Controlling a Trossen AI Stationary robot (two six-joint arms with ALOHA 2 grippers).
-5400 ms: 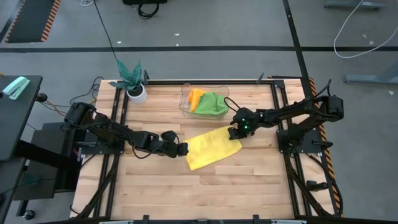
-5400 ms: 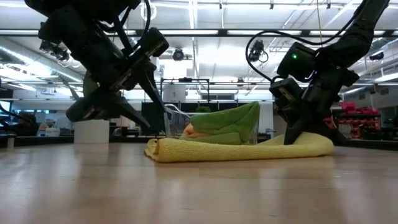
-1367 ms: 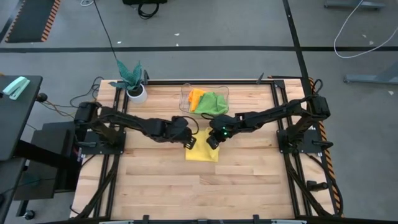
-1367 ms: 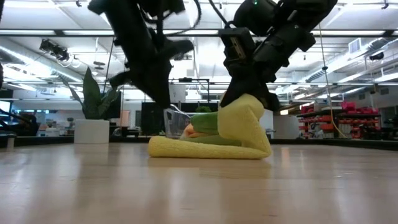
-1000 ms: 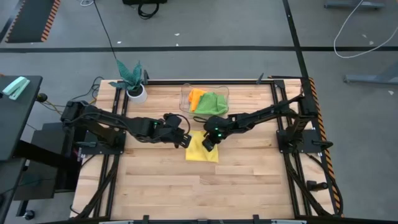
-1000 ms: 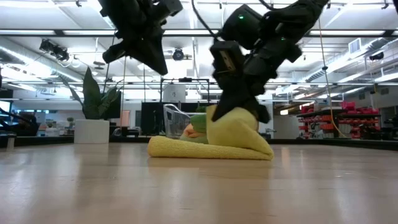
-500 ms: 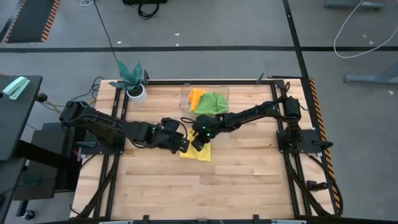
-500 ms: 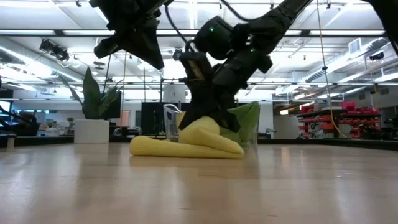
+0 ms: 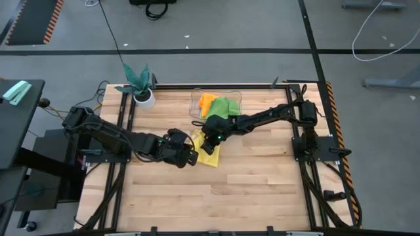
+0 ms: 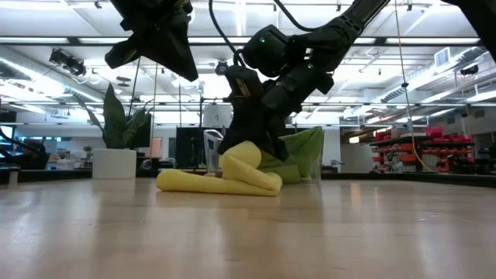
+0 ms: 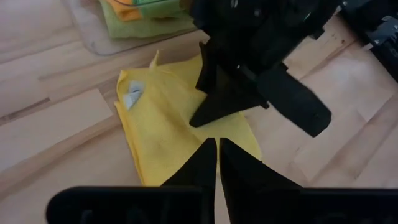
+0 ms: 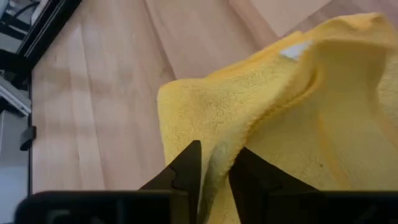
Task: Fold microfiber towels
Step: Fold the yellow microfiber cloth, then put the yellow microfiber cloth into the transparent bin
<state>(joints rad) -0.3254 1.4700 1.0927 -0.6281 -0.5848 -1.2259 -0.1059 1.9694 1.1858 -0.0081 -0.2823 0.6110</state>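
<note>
High view, yellow towel (image 9: pixel 209 152): I see it bunched into a small folded wad at mid-desk, just in front of the clear bin (image 9: pixel 216 107) that stands at the far edge; part of it is hidden under both grippers.
High view, towels in bin: orange towel (image 9: pixel 207 101) and green towel (image 9: pixel 224 106) lie in the bin, looking untouched to me; I make out only one green here.
High view, left gripper (image 9: pixel 189 158): I have it at the yellow towel's left edge, well above the desk.
High view, right gripper (image 9: pixel 209 145): on top of the yellow towel.
Low view, yellow towel: one flap is drawn up and over into a hump, the rest flat on the desk; the fold is not pressed flat.
Low view, plant (image 10: pixel 118 128): near the far-left corner, well apart from the work.
Left wrist view, left jaws: my two fingers (image 11: pixel 198 167) are nearly together, with nothing between them, tips over the yellow towel.
Right wrist view, right jaws: slightly parted astride a raised ridge of yellow cloth; I cannot tell whether they grip it or have let go.
Progress, my estimate: the first towel is part-folded; the others are not started.
</note>
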